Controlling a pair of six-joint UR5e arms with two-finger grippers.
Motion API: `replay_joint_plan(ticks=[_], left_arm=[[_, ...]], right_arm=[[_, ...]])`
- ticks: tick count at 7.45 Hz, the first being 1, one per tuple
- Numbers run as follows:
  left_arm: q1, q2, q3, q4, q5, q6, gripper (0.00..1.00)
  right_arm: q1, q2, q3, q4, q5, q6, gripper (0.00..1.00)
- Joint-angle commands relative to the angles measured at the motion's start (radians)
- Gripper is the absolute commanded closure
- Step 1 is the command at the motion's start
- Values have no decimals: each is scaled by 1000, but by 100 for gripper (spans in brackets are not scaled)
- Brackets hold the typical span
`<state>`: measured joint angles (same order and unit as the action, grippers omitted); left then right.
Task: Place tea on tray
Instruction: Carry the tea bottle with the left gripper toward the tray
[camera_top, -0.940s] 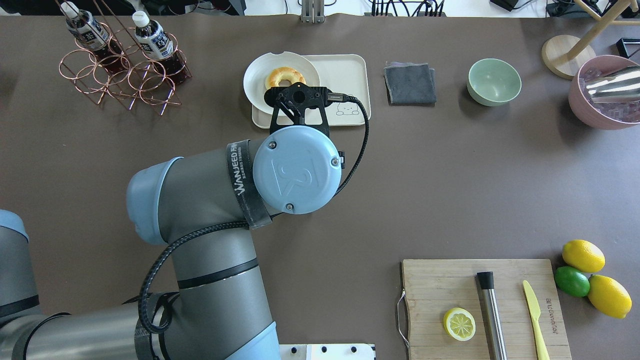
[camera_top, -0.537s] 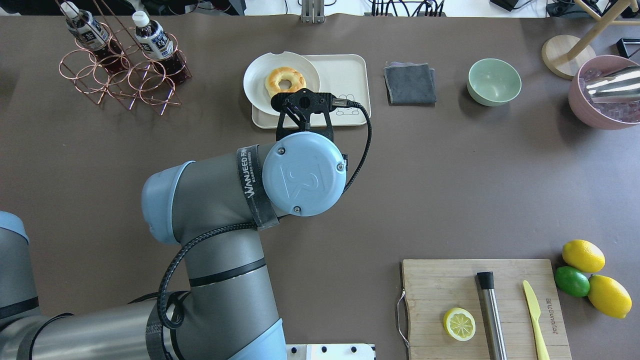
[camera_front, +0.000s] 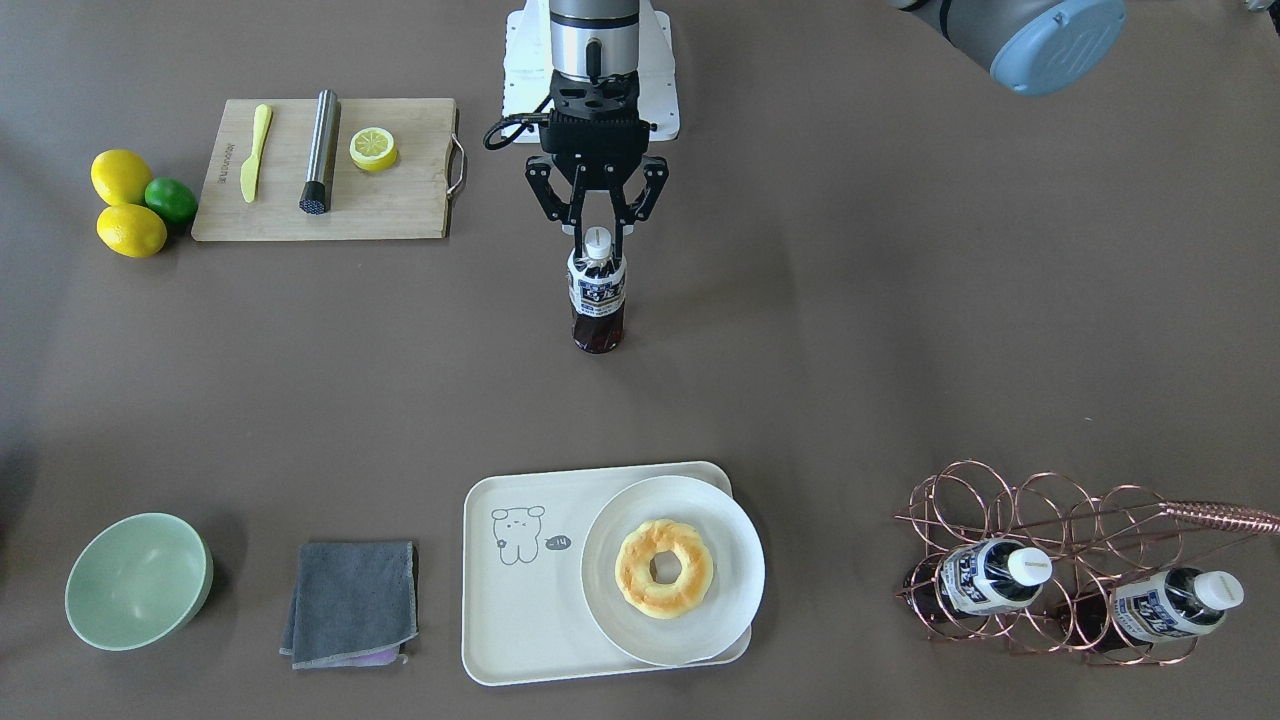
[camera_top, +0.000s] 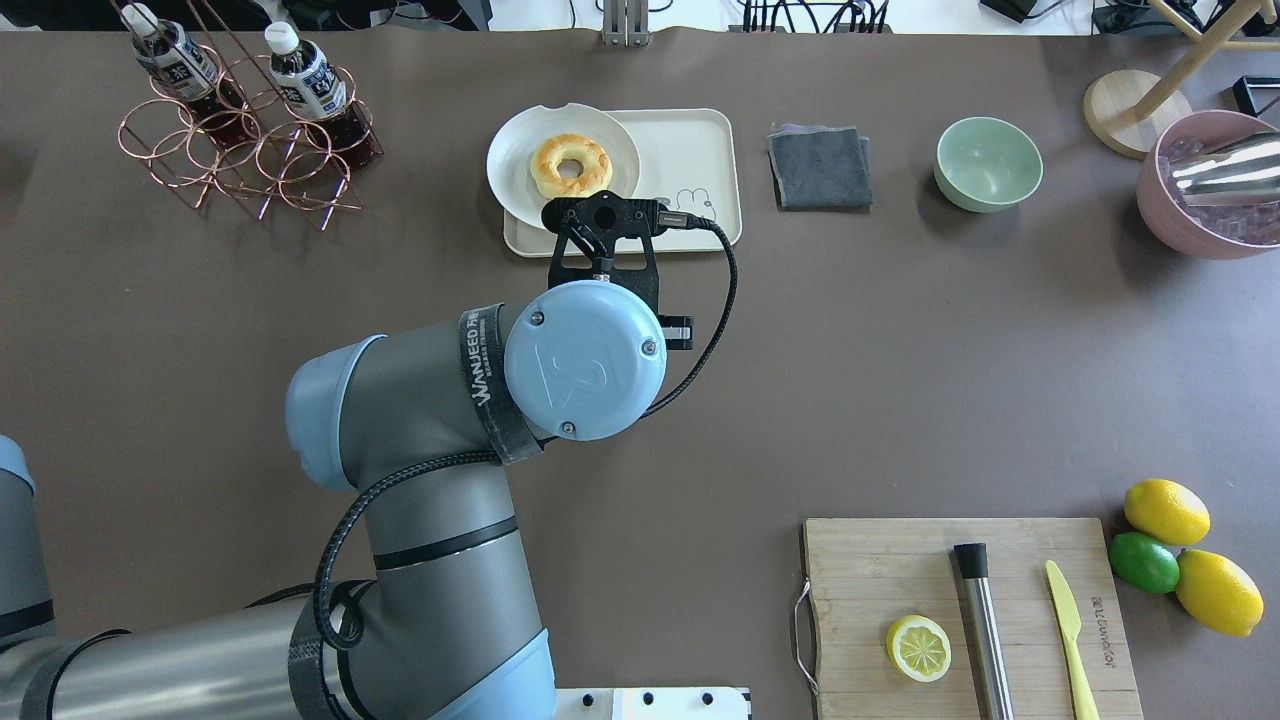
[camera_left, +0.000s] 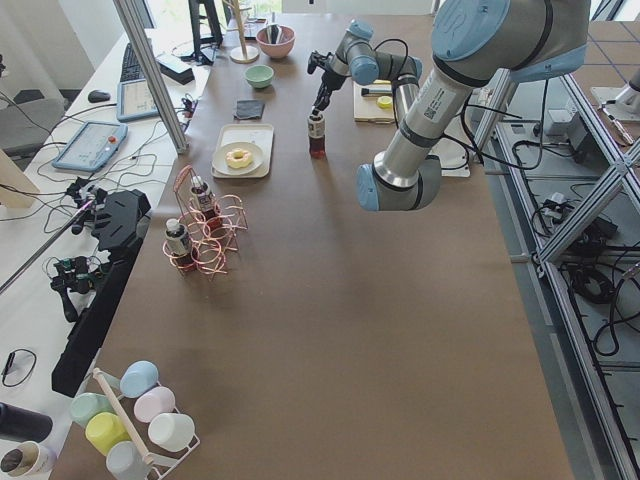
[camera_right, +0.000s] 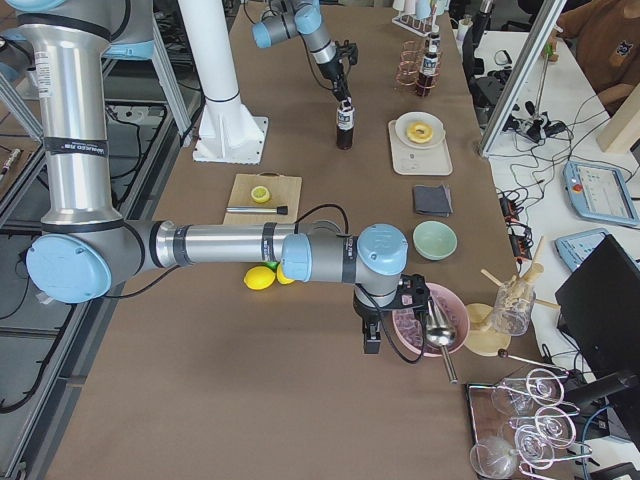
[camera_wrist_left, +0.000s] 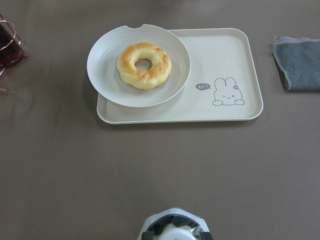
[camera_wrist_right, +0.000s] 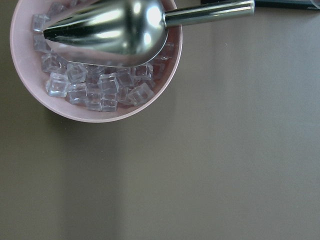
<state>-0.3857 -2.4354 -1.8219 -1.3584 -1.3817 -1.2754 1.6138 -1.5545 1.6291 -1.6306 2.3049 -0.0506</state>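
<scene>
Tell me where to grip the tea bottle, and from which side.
By the white cap and neck, from above at a slant, from the robot's side. The tea bottle is upright, cap uppermost, and the left claw pinches it there, short of the tray.

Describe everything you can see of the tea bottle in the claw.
The tea is a small clear plastic bottle of dark brown liquid, with a white screw cap and a dark-blue-and-white label around its upper body. It is capped and upright. The left claw grips it from above at the cap, with a finger on either side. It is over bare table between the robot and the tray, well short of the tray. Whether its base touches the table cannot be told.
</scene>
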Motion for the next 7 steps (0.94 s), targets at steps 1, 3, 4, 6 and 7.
replay_joint_plan(ticks=[1, 3, 4, 6, 7], left_arm=[[-4, -2, -11, -5, -3, 48, 2], [-21, 1, -31, -4, -5, 50, 2], [-27, 19, -36, -8, 0, 56, 2], [-94, 27, -63, -11, -7, 54, 2], [-132, 51, -59, -62, -7, 48, 2]], right_arm=[[0, 5, 0, 0, -2, 0, 0], [0, 7, 0, 0, -2, 0, 0], [0, 10, 0, 0, -2, 0, 0], [0, 13, 2, 0, -2, 0, 0], [0, 13, 2, 0, -1, 0, 0]])
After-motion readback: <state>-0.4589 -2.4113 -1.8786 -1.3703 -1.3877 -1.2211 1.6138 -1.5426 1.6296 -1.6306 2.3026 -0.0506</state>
